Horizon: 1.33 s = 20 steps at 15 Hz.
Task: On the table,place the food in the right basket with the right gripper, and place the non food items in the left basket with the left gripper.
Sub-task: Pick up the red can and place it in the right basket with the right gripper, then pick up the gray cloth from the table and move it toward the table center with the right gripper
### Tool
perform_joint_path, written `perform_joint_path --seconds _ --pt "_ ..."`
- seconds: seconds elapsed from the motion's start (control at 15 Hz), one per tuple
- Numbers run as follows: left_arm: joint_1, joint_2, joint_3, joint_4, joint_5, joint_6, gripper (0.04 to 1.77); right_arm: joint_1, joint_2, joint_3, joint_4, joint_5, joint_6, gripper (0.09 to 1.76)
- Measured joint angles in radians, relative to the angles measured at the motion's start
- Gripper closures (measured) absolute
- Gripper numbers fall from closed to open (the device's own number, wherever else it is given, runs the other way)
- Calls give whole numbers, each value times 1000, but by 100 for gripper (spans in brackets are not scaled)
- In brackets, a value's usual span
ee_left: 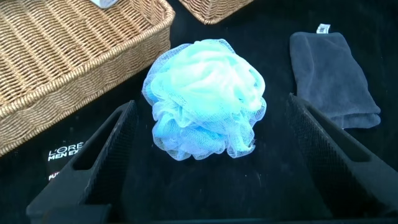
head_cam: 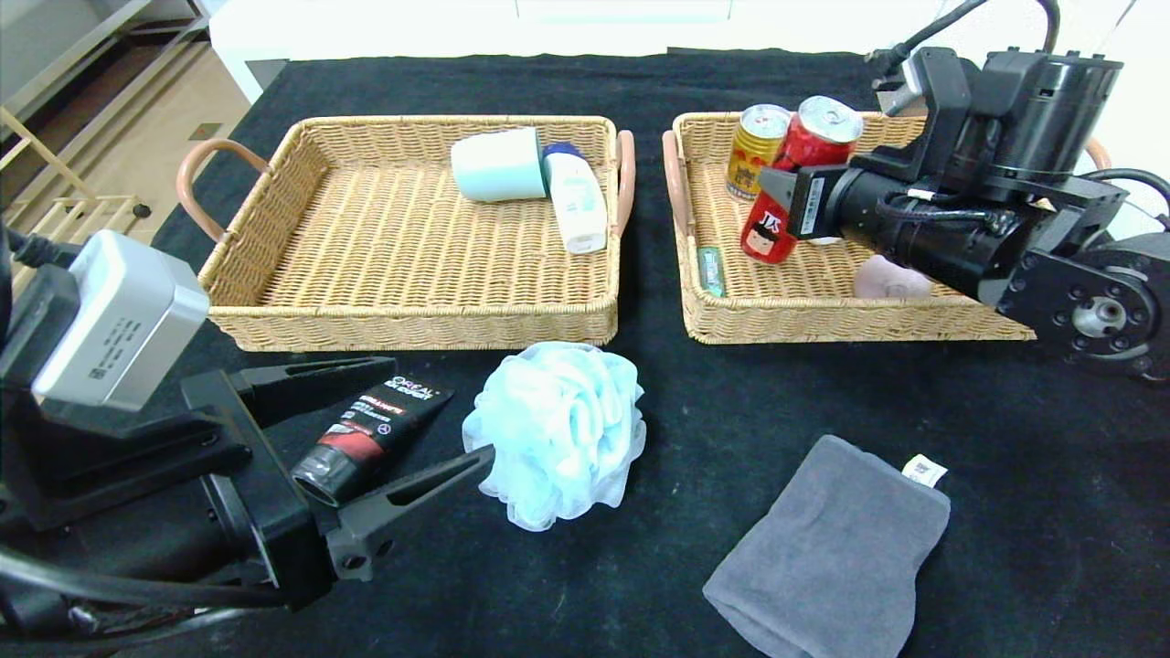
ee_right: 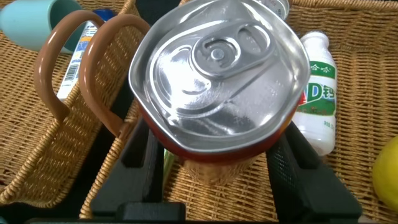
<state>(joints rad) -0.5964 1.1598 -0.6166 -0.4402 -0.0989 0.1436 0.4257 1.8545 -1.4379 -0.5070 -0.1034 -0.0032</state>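
Observation:
Above the right basket (head_cam: 823, 320), my right gripper (head_cam: 792, 194) is shut on a red can (head_cam: 809, 155), which leans over; the right wrist view shows the can's (ee_right: 217, 68) silver top squeezed between the fingers (ee_right: 140, 155). A yellow can (head_cam: 757, 146) and a white drink bottle (ee_right: 317, 93) stand or lie in that basket. My left gripper (head_cam: 443, 407) is open low over the table. A light blue bath pouf (ee_left: 205, 93) lies just ahead between its fingertips, and a black tube (head_cam: 375, 429) lies beside it. The left basket (head_cam: 411, 320) holds a mint cup (head_cam: 498, 164) and a white bottle (head_cam: 576, 196).
A folded grey cloth (head_cam: 832, 548) lies on the black table at front right. A pink item (head_cam: 887, 279) and a green strip (head_cam: 711, 270) lie in the right basket. The baskets' brown handles (head_cam: 625, 174) nearly meet in the gap between them.

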Motion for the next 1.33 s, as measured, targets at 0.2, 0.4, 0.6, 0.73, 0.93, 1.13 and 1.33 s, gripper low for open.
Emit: perform_joint_path --seconds 0.2,0.4,0.6,0.73,0.93,1.13,1.33 --pt "0 0 0 0 0 0 9 -4 2 -2 -4 0 6 61" --pt "0 0 0 0 0 1 9 -5 1 3 -4 -1 10 46" --pt "0 0 0 0 0 1 9 0 -11 16 0 -1 10 36" --pt "0 0 0 0 0 1 9 8 -31 34 1 -1 10 31" --pt "0 0 0 1 0 0 9 26 -90 111 1 4 10 26" --pt "0 0 0 0 0 0 9 40 -166 191 23 6 9 22" --pt "0 -1 -1 1 2 0 9 43 -260 260 129 3 9 20"
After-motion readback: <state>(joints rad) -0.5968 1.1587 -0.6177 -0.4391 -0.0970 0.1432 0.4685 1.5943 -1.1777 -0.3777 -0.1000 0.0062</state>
